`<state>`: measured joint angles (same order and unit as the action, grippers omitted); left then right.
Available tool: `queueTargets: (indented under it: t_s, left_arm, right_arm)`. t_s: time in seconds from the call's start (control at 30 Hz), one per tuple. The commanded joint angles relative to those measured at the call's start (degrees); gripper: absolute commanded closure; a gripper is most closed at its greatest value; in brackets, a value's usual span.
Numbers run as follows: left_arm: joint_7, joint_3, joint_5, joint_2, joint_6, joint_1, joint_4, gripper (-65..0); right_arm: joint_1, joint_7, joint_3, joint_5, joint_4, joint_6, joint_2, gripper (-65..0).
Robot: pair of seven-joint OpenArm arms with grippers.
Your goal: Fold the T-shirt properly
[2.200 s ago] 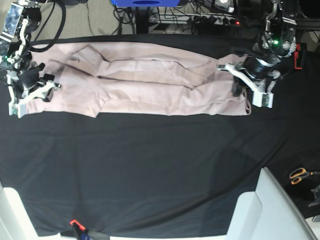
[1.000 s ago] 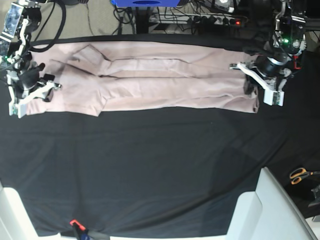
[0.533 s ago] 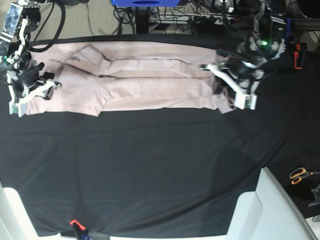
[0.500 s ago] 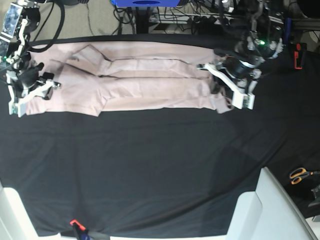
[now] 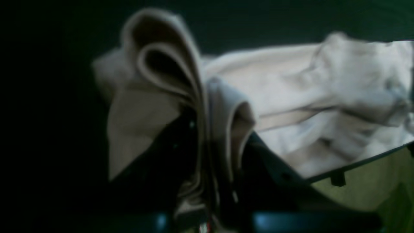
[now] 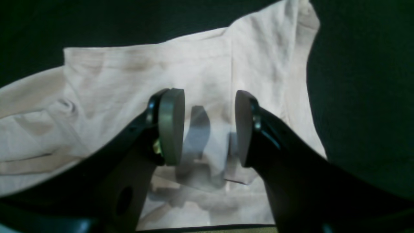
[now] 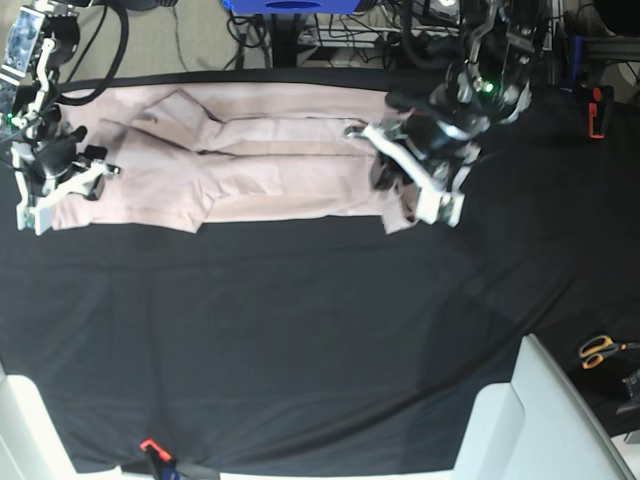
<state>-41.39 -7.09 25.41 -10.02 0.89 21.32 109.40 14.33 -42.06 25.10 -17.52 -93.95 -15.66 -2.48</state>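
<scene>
A pale pink T-shirt point(image 7: 260, 165) lies stretched along the far side of a tabletop point(image 7: 300, 340) draped in black cloth, seen from the base view. The left tool point(image 7: 405, 190), on the right of that view, pinches the shirt's right-hand end, which is lifted and doubled back over the body of the garment. The left wrist view shows bunched folds of the fabric point(image 5: 181, 84) rising from between the closed jaws, though that picture is blurred. At the far left, the right tool point(image 7: 60, 190) stands over the other end of the shirt with its jaws spread; the right wrist view shows its two round pads point(image 6: 171, 126) apart above the flat fabric point(image 6: 129, 84), gripping nothing. Orange-handled scissors point(image 7: 600, 350) lie near the right edge, beside a white panel point(image 7: 540, 420) at the near right corner.
</scene>
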Motion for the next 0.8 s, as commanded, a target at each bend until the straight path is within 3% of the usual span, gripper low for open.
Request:
queueTargets:
  t_s: [0.0,0.17,0.5,0.77]
  left_arm:
    - [1.2,-0.3,0.5,0.8,-0.2,-0.4,1.0,0.0]
    - [1.2,-1.7,0.5,3.8,-0.2,-2.8,-1.8,0.0]
    - [1.2,-8.9,0.5,6.5,-0.2,-6.2,-8.1,0.0]
    - [1.3,-13.3,0.5,6.8,-0.2,-9.1,-13.4,0.0]
  right_arm:
    - [-0.4,0.9,0.1,-0.2,-0.9,-0.2,-0.6,-23.6]
    - [-0.2,0.9,0.1,-0.2,-0.9,-0.2,-0.6,-23.6]
    - [-0.1,0.9,0.1,-0.2,-0.8,-0.2,-0.6,-23.6]
    - [-0.1,0.9,0.1,-0.2,-0.8,-0.2,-0.6,-23.6]
